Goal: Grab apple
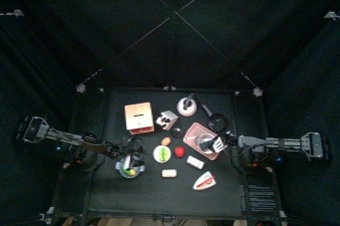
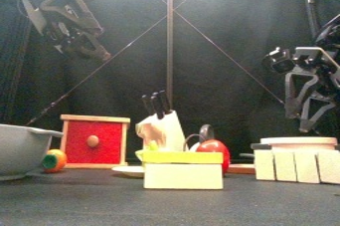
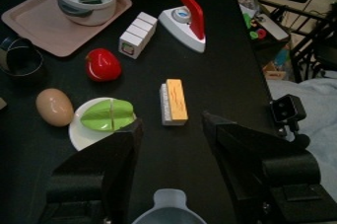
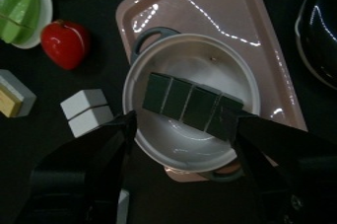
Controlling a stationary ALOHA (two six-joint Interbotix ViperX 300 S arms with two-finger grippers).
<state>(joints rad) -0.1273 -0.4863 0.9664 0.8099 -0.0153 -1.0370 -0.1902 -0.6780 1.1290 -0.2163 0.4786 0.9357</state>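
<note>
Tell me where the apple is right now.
In the top view the apple lies near the table's middle, between the green fruit on its plate and the pink tray.

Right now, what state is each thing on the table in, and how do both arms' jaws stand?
apple: lying free on the table, ungrasped
left gripper: jaws open, empty, above the table
right gripper: jaws open, empty, over the bowl
bowl: upright on the pink tray, holding a green segmented piece
pink tray: flat on the table
green fruit: resting on a white plate
</note>
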